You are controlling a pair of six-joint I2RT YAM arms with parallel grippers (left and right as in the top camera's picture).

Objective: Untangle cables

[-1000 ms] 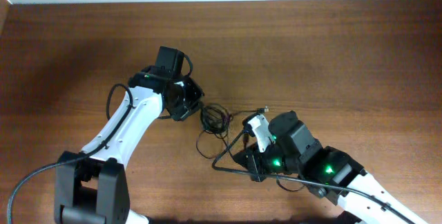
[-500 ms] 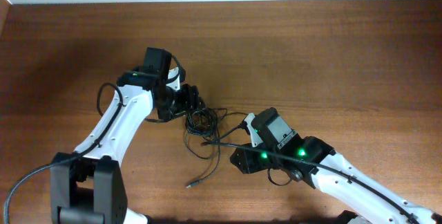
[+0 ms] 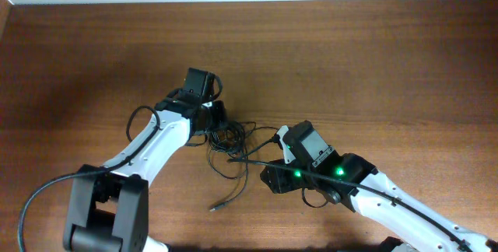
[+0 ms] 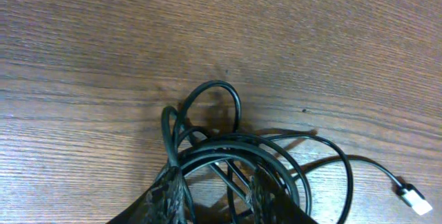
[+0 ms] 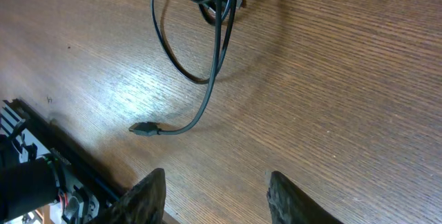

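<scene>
The cables (image 3: 227,137) lie as a tangle of thin black cords on the wooden table, between my two arms. My left gripper (image 3: 216,124) is at the tangle's left edge. In the left wrist view its fingers (image 4: 217,200) are apart, with several strands of the cable coil (image 4: 228,148) running between and around them. A white plug (image 4: 414,198) lies at the right. My right gripper (image 3: 270,180) is open and empty just right of the tangle. In the right wrist view its fingers (image 5: 214,196) hover over bare wood. A loose cord (image 5: 207,79) ends in a dark plug (image 5: 143,129), which also shows overhead (image 3: 215,204).
The brown wooden table (image 3: 373,57) reaches a pale wall along the top edge. The left arm's base (image 3: 101,213) stands at the bottom left, with a thick black wire looping off it. Part of that base shows in the right wrist view (image 5: 27,175).
A second ago my right gripper held a cord taut; it has let go and the plug end lies on the table. My left wrist dragged the tangle leftward, then shifted right.
</scene>
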